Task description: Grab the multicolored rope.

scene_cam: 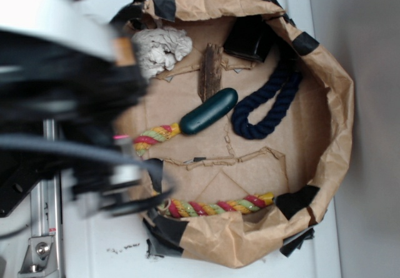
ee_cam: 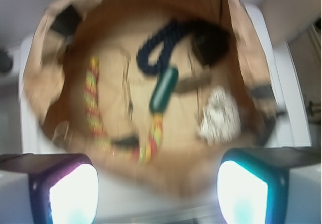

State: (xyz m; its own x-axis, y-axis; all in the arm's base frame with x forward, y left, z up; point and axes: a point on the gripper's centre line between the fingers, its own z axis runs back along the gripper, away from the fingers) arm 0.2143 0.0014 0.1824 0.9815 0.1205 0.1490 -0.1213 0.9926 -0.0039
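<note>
A white tabletop carried a wide, rolled-down brown paper bag, its rim patched with black tape, with the clutter lying on its flat floor. The robot's arm, dark and blurred, loomed over the bag's left rim in the exterior view and hid that side. The multicolored rope, twisted in red, yellow and pale green, ran along the bag's lower wall in that view, passed out of sight under the arm, and showed again as a short stretch whose yellow end touched a dark green oblong object near the middle of the floor. A dark navy rope lay doubled into a loop to the right of the green object, apart from the colored rope. A black pouch-like item sat at the top wall, a crumpled white cloth at the upper left, and a small brown wood-like piece stood between them. In the wrist view the claw hung above the bag, spread wide and empty, its two pale pads apart at the frame's lower corners.
</note>
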